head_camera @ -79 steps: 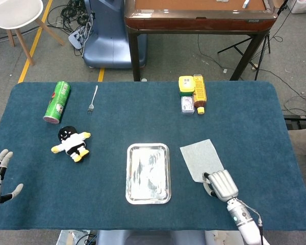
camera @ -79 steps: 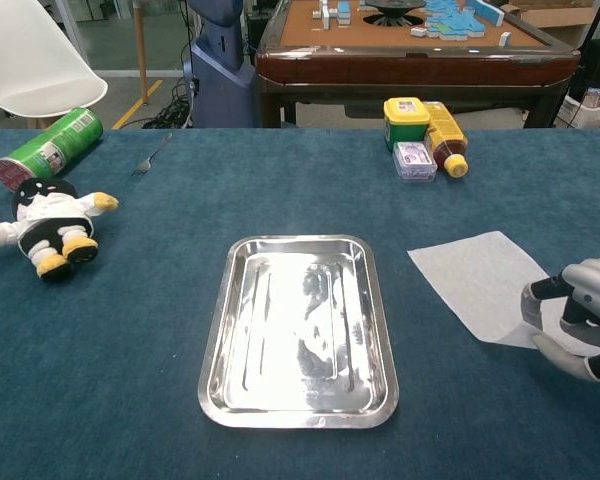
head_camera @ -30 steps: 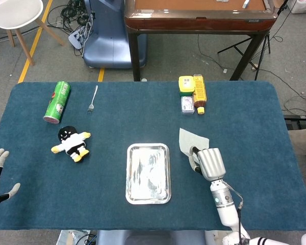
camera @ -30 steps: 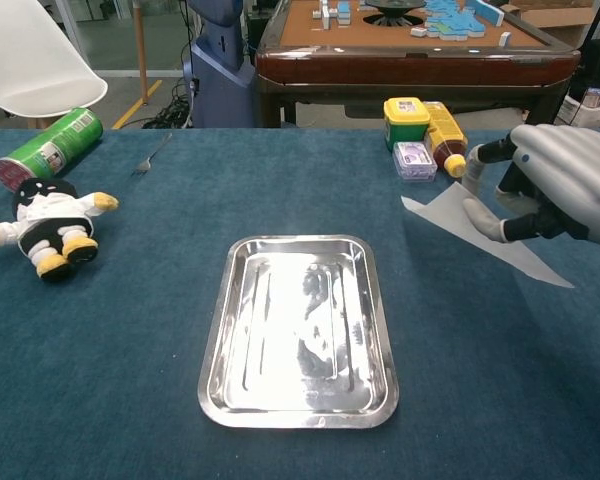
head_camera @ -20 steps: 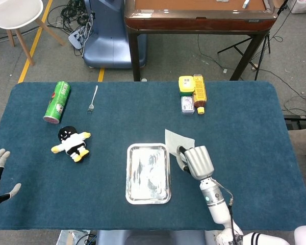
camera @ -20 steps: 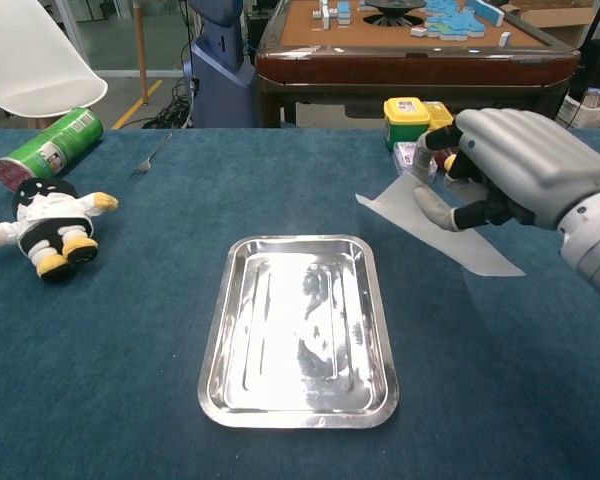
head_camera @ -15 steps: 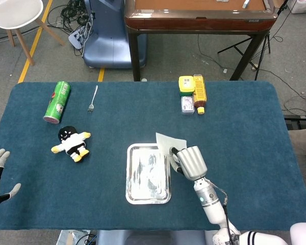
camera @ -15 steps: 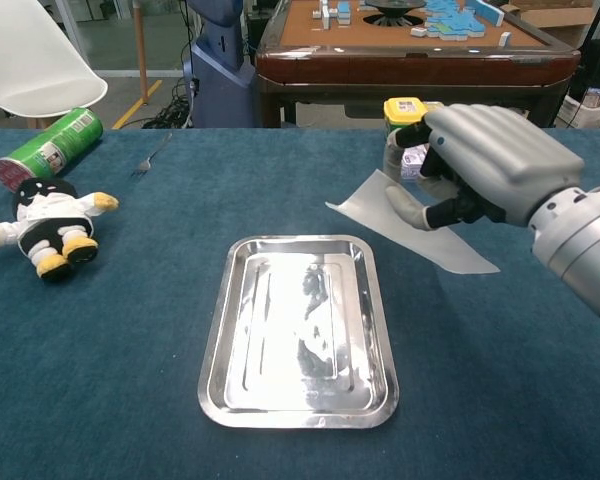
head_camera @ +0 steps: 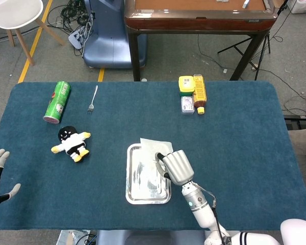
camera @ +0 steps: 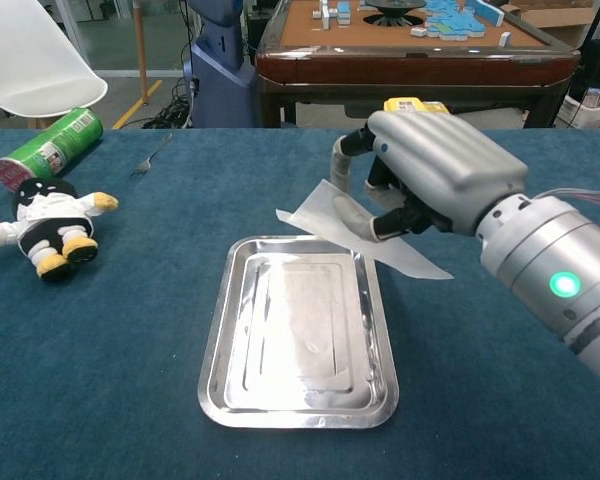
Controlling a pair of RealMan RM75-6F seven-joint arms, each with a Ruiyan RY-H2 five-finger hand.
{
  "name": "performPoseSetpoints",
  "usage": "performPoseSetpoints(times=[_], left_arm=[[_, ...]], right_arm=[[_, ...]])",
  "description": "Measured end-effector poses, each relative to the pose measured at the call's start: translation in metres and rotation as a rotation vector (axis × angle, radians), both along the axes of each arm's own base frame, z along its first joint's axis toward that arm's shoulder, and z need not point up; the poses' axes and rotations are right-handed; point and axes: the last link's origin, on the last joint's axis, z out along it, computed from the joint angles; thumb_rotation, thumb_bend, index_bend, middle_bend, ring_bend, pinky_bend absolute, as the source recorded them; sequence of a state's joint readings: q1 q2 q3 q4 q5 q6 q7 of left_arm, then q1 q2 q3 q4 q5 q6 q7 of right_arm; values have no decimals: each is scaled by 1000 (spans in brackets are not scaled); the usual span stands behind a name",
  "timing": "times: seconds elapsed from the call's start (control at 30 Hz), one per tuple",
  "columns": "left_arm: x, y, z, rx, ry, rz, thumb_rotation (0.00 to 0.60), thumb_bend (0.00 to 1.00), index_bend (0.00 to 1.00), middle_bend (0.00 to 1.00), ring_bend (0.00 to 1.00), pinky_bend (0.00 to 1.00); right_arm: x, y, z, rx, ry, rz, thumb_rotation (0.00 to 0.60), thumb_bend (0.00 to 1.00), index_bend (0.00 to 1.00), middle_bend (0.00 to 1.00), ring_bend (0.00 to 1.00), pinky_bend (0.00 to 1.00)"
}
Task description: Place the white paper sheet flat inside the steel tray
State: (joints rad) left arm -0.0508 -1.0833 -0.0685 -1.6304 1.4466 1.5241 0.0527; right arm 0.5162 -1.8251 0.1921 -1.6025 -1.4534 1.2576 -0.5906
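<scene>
Right hand (camera: pixel 420 170) pinching white paper sheet (camera: pixel 320 215), above steel tray (camera: pixel 220 345)

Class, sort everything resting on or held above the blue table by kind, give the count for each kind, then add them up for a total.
Steel tray: 1
White paper sheet, held by the right hand: 1
Green can: 1
Fork: 1
Plush toy: 1
Yellow-lidded jar: 1
Amber bottle: 1
Small clear box: 1
Total: 8

A green cylindrical can (head_camera: pixel 57 102) lies upper left beside a metal fork (head_camera: pixel 92 99). Below them sprawls a black-and-white plush doll (head_camera: pixel 71 143). Yellow bottles (head_camera: pixel 193 93) sit upper centre.
</scene>
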Motion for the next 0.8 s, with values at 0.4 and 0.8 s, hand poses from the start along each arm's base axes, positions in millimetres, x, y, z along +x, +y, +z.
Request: performPoseSetpoints(times=[0.4, 0.8], left_arm=[[1, -1, 2, 2, -4, -5, 600, 222, 0, 0, 0, 214], [0, -2, 3, 5, -7, -4, 600, 221, 0, 0, 0, 214]], right_arm=[[16, 8, -15, 30, -12, 2, 600, 490, 609, 1000, 1000, 1000], [23, 13, -25, 35, -15, -26, 600, 490, 615, 1000, 1000, 1000]])
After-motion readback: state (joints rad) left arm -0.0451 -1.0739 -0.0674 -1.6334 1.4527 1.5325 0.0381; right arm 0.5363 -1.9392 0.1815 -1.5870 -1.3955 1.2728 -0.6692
